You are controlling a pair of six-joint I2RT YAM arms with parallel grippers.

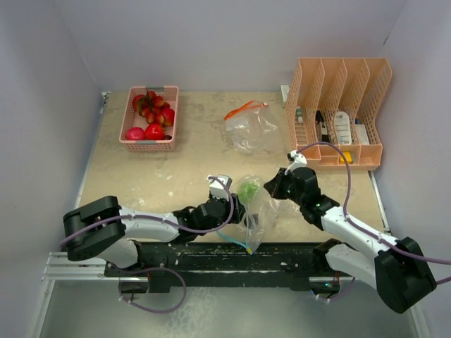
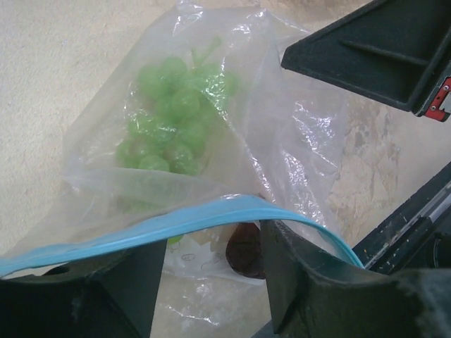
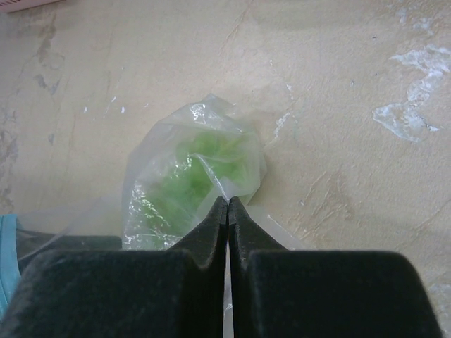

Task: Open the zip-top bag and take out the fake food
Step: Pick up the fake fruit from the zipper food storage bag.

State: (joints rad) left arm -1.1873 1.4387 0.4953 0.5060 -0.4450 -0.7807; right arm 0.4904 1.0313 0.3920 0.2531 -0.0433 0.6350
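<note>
Between the parted, empty fingers of the left gripper (image 2: 211, 264) runs the blue zip strip (image 2: 162, 227) of the clear plastic zip-top bag (image 2: 289, 134). The right gripper (image 3: 227, 203) is clenched tip to tip at the bag's right film; whether it pinches it cannot be told. Green plastic grapes (image 2: 169, 120) and a dark red piece (image 2: 245, 250) lie inside the bag, on the beige table (image 1: 183, 169) near the arms, well apart from the far-left pink basket (image 1: 149, 146) of red toy fruit (image 1: 155, 113).

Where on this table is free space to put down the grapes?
Free: the tabletop between the pink basket and the empty orange-zip bag, and the left side in front of the basket. Crowded: front centre, where the left pincer and right pincer meet at the grape bag, and the right, by the file rack.
</note>
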